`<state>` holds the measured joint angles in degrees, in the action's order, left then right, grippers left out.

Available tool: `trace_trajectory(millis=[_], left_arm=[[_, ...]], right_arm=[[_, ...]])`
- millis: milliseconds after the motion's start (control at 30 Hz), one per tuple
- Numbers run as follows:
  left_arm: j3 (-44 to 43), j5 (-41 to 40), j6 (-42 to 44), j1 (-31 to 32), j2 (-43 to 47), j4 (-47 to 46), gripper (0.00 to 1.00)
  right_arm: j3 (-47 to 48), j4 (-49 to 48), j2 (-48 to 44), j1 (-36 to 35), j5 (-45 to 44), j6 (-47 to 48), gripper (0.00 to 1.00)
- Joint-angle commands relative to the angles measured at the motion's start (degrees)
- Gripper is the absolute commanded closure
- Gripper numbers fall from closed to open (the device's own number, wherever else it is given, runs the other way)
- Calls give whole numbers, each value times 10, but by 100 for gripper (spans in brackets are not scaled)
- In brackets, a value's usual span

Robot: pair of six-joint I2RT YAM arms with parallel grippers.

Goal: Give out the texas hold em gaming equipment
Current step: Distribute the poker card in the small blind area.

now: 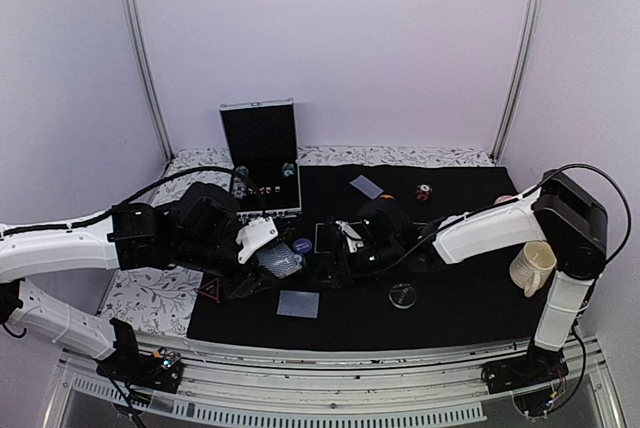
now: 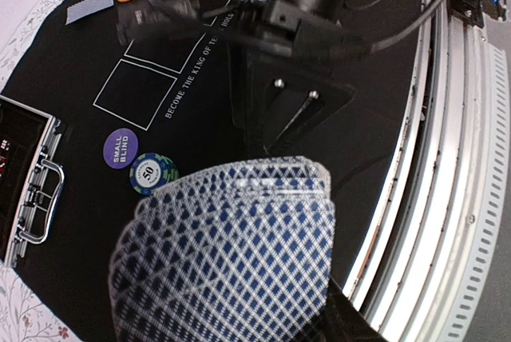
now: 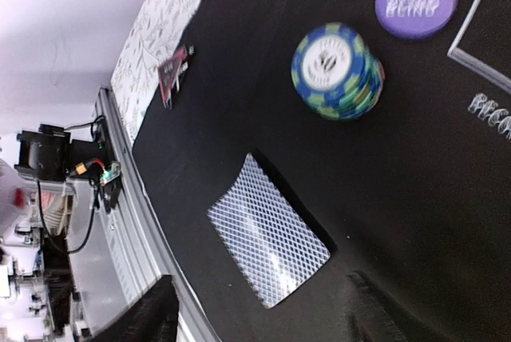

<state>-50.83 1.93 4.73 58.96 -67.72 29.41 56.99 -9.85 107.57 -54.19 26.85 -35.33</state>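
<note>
Top view: the left claw [image 1: 268,266] grips a fanned deck of playing cards [image 1: 284,262] over the black mat [image 1: 470,308], and a single card [image 1: 298,303] lies near the mat's front edge.

Left wrist: the fan fills the lower middle of the frame, beside a green-blue chip stack [image 2: 152,172].

Right wrist: the right claw [image 3: 259,294] stands wide and empty above that card.

Thin, slick and bendy, the cards are probably best pinched at an edge.
</note>
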Motion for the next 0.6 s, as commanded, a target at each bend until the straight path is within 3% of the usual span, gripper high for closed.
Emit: trace_trajectory(millis=[0,67,167,300,567], left_arm=[[2,4,10,-8,9,-12,55],[1,7,10,-7,11,-12,55],[3,6,10,-7,12,-12,55],[2,10,11,-7,10,-12,55],[0,13,12,-7,9,-12,55]], right_arm=[[35,126,-103,-1,-98,82,17],[39,147,-142,-1,-136,117,1],[23,118,-207,0,-140,164,1],[-20,-13,-256,-3,-36,177,1],[39,-24,-167,-21,-2,162,1]])
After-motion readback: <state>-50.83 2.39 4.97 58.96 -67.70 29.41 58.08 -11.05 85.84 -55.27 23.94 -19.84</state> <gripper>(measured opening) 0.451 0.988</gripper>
